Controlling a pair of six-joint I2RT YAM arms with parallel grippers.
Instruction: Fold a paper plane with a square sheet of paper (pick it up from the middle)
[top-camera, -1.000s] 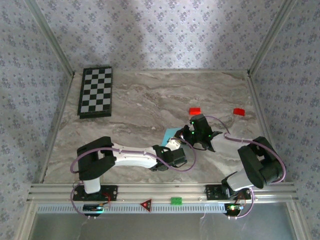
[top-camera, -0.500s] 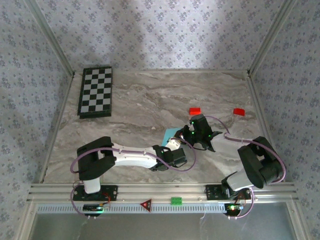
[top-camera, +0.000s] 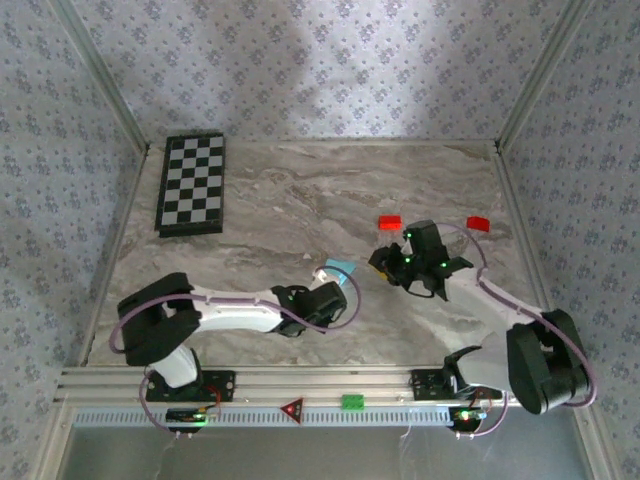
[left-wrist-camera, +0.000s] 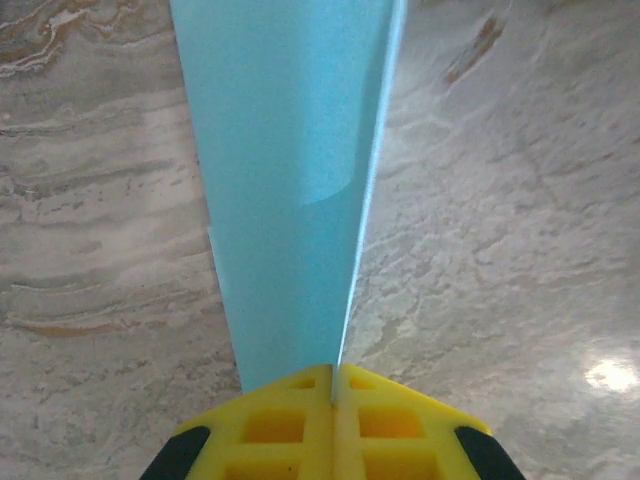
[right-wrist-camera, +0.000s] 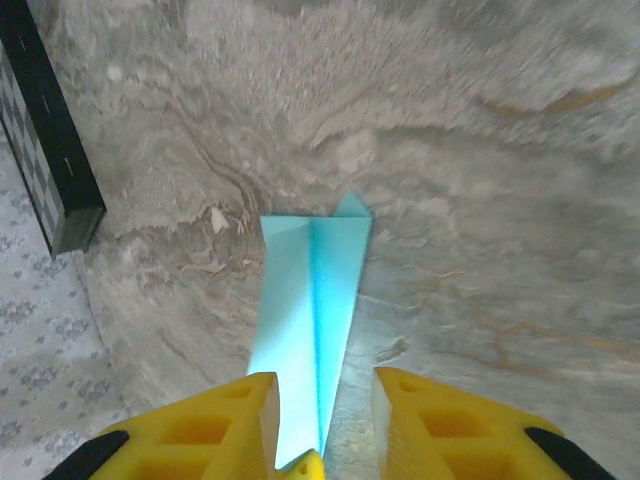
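The paper plane (top-camera: 340, 268) is a narrow light cyan dart with a centre crease, held just above the marble table (top-camera: 280, 210). My left gripper (left-wrist-camera: 333, 372) is shut on its lower edge, and the paper (left-wrist-camera: 290, 150) runs away from the yellow fingers. In the top view the left gripper (top-camera: 325, 281) sits at the plane's near-left end. My right gripper (top-camera: 382, 262) stands to the plane's right, apart from it. Its yellow jaws (right-wrist-camera: 325, 390) are open, with the plane lying beyond them, touching neither finger.
A black-and-white checkerboard (top-camera: 192, 183) lies at the far left of the table and shows at the left edge of the right wrist view (right-wrist-camera: 50, 130). Two small red blocks (top-camera: 389, 222) (top-camera: 479, 224) lie behind the right gripper. Patterned walls enclose the table.
The right gripper has opened, let go of the plane and drawn off to the right. The left arm has kept its gripper almost in place, holding the plane roughly where it was.
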